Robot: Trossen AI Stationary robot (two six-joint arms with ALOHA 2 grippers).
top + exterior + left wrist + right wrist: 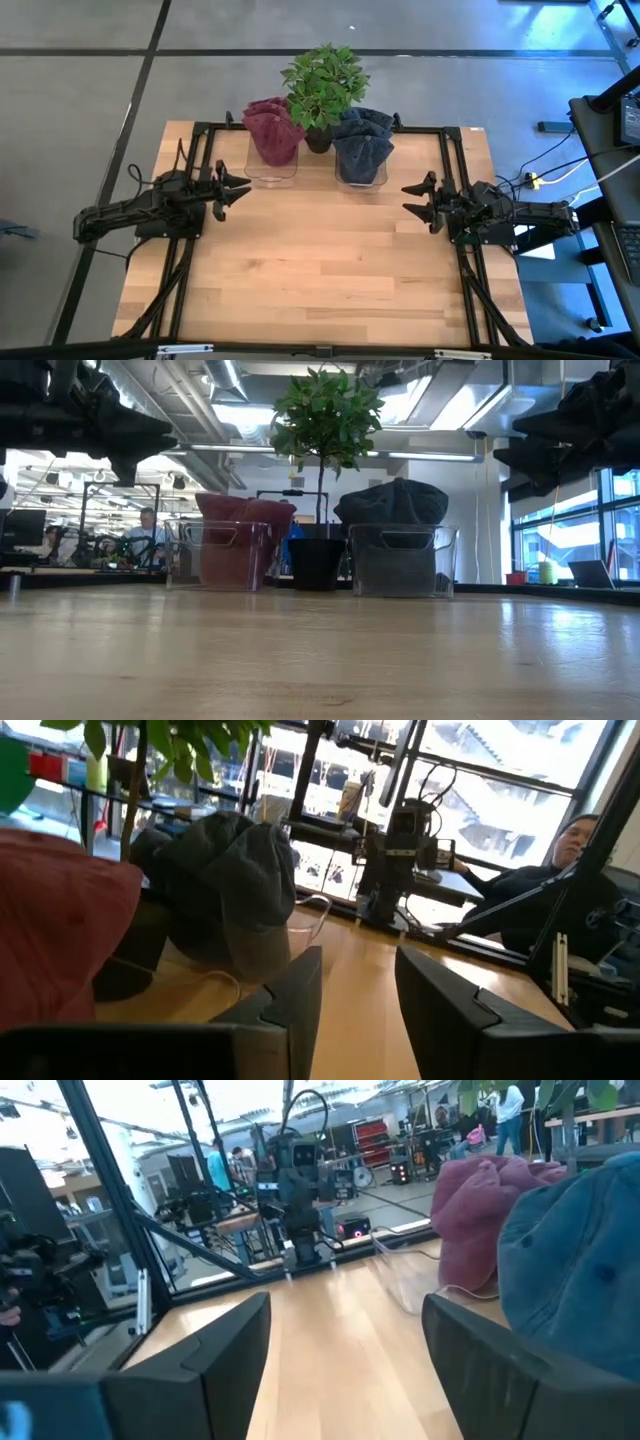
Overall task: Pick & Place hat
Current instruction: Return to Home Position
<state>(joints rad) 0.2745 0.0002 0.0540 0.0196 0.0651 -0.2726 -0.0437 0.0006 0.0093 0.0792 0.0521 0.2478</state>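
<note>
From above, the red caps (273,128) filled the left bin (270,176) just left of the plant (322,80), and the blue caps (362,140) filled the right bin (362,180) just right of it. The left hand (236,192) and right hand (417,200) hovered well apart from the plant, both open and empty. At table level, both bins stood upright beside the plant's pot (317,563). Each wrist view showed spread fingers (298,998) holding nothing. Homing well probably meant drawing each arm back from the plant without brushing the bins.

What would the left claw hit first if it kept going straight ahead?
Probably the right gripper facing it across the bare table; the left gripper looks aimed just past the bin of blue caps, though narrowly.
</note>
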